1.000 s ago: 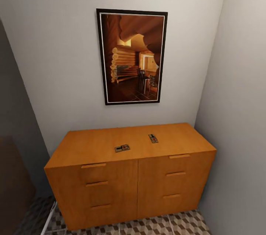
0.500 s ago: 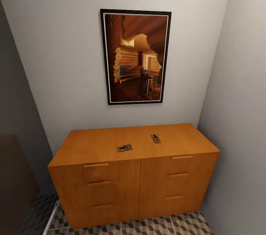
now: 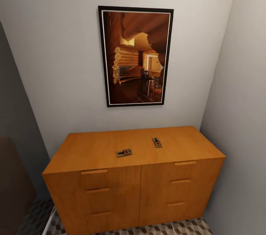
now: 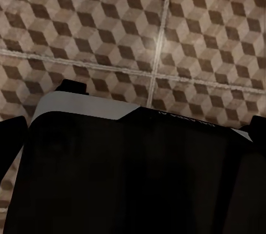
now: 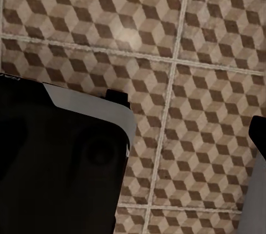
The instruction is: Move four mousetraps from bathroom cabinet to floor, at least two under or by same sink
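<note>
Now we face the wide orange-brown wooden cabinet (image 3: 133, 175), two small flat brown mousetraps (image 3: 124, 153) (image 3: 156, 142) lying on top. Next, we judge, comes reaching for one; whether our grippers are open or closed we cannot tell.

Patterned bathroom floor (image 4: 111, 18) with pale grout lines; dark robot body (image 4: 133, 173) below.
</note>
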Available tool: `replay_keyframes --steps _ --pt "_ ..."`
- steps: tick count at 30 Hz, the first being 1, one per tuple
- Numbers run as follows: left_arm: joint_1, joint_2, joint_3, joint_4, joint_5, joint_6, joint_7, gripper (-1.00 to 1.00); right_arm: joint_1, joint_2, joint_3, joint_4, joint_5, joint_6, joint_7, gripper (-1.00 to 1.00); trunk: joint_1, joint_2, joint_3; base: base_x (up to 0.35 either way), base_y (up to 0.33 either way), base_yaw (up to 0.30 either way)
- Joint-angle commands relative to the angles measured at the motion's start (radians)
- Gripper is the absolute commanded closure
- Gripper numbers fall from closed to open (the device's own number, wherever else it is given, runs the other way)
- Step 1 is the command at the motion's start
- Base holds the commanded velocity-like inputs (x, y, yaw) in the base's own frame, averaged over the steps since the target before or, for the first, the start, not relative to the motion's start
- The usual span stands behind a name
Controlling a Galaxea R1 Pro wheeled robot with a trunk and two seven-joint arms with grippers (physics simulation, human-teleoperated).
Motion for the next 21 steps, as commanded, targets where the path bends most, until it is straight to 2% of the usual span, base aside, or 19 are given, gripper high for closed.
replay_keyframes --steps 1,21 --pt "-0.001 0.000 -0.008 0.000 0.005 -0.003 0.004 -1.00 -0.001 0.000 0.002 0.003 0.010 -0.005 -0.005 -1.00 0.000 -0.001 -0.001 0.058 0.000 0.000" --pt "-0.001 0.000 -0.008 0.000 0.005 -0.003 0.006 -1.00 -0.001 0.000 0.002 0.003 0.010 -0.006 -0.006 -1.00 0.000 -0.001 -0.001 0.010 0.000 0.000"
